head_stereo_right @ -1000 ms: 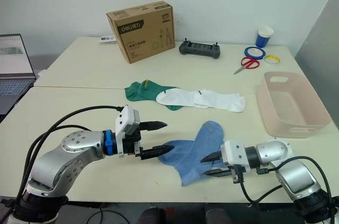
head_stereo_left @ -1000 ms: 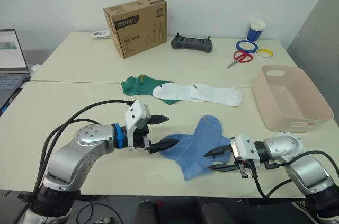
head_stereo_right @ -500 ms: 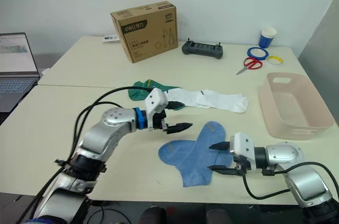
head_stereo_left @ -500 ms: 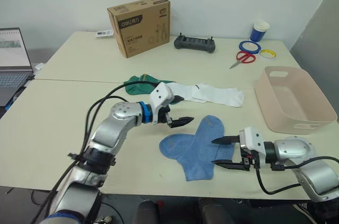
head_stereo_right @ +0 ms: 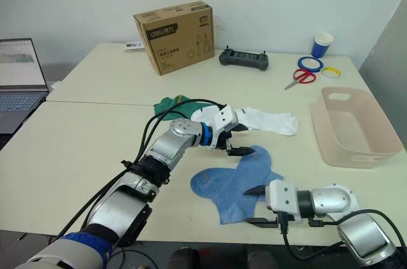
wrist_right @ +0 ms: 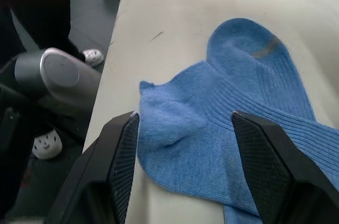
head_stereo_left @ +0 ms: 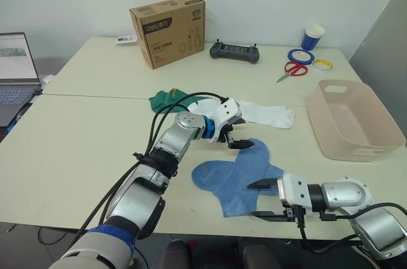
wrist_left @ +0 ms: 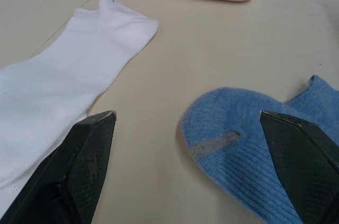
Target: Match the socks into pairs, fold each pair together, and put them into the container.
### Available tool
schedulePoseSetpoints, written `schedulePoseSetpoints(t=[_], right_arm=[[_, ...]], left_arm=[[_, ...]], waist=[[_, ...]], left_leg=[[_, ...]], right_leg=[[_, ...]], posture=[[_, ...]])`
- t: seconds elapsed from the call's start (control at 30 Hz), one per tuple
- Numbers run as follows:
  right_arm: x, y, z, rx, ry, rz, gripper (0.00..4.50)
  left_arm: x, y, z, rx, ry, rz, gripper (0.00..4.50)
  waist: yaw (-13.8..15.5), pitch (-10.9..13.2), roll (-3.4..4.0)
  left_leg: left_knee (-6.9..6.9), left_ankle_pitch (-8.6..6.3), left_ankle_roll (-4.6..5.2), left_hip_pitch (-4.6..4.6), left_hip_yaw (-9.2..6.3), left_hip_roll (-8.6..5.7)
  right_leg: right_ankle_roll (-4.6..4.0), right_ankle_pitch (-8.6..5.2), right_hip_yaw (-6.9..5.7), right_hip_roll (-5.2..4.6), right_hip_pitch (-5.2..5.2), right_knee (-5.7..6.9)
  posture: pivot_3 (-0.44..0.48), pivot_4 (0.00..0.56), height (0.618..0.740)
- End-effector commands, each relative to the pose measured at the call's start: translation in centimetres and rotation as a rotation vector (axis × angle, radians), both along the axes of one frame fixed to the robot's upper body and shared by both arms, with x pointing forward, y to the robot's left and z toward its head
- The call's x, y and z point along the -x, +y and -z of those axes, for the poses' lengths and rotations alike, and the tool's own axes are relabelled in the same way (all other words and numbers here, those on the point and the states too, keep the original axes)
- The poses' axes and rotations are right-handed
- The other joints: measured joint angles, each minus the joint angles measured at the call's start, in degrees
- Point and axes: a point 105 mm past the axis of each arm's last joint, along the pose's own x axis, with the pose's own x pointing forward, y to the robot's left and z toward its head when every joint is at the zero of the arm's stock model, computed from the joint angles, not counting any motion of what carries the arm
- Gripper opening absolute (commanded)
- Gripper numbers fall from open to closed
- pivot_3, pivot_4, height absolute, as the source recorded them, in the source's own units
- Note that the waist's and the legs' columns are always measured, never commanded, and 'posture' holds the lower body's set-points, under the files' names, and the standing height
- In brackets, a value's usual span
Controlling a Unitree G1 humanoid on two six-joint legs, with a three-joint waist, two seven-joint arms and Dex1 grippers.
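Two light blue socks (head_stereo_left: 238, 170) lie overlapped on the near table. Behind them lie two white socks (head_stereo_left: 264, 114), and dark green socks (head_stereo_left: 166, 98) are to their left. My left gripper (head_stereo_left: 240, 133) is open and empty, between the white socks (wrist_left: 69, 91) and the far end of the blue socks (wrist_left: 254, 150). Open and empty too, my right gripper (head_stereo_left: 252, 200) hovers at the near right edge of the blue socks (wrist_right: 238, 118). The pink-beige container (head_stereo_left: 317, 124) stands at the right.
On the far table stand a cardboard box (head_stereo_left: 168, 29), a black controller (head_stereo_left: 234, 51), red scissors (head_stereo_left: 289, 70), tape rolls (head_stereo_left: 297, 56) and a blue cup (head_stereo_left: 313, 35). A laptop (head_stereo_left: 16, 68) sits at the left edge. A seam joins the two tables.
My left arm has reached forward and right, from the near left of the blue socks to their far end by the white socks. The right gripper has drawn back slightly. The socks have not moved.
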Motion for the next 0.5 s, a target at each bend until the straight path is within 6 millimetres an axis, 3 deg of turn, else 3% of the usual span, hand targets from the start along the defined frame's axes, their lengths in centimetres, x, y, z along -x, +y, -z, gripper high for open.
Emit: schedulePoseSetpoints(t=[0.03,0.27,0.33,0.43,0.5], right_arm=[[0.0,0.3,0.7,0.067,-0.111,-0.099,2.98],[-1.4,0.9,2.1,0.127,-0.228,-0.188,2.98],[-1.8,1.0,1.9,0.119,-0.246,-0.191,3.03],[-2.0,1.1,1.6,0.096,-0.242,-0.189,2.39],[-1.9,1.2,1.2,0.073,-0.244,-0.194,1.69]], left_arm=[[0.2,-1.1,0.4,-0.035,-0.034,0.043,4.5],[0.1,-1.9,1.3,-0.027,-0.024,0.037,4.5],[0.2,-2.1,1.5,-0.034,-0.023,0.042,4.12],[0.1,-2.1,1.7,-0.035,-0.019,0.04,3.3],[0.0,-2.1,1.8,-0.036,-0.02,0.032,2.65]], waist=[[0.0,0.0,0.0],[0.0,0.0,0.0],[0.1,0.0,0.0],[0.1,0.0,0.0],[0.1,0.0,0.0]], left_leg=[[0.04,0.0,0.0,-0.01,-0.01,-0.01],[0.43,-0.01,0.01,-0.25,-0.11,-0.02],[0.47,-0.01,0.01,-0.24,-0.13,-0.02],[0.52,0.0,0.01,-0.24,-0.16,-0.04],[0.54,-0.01,0.01,-0.26,-0.15,-0.04]], right_leg=[[0.0,0.0,-0.01,0.0,0.01,0.01],[0.06,0.04,-0.06,0.01,0.01,0.01],[0.1,0.07,-0.06,0.02,0.01,0.04],[0.11,0.08,-0.06,0.02,0.04,0.07],[0.12,0.08,-0.03,0.02,0.04,0.07]], posture=[[0.0,0.15,0.74],[0.0,0.15,0.74],[0.0,0.15,0.74],[0.0,0.15,0.74],[0.0,0.15,0.74]])
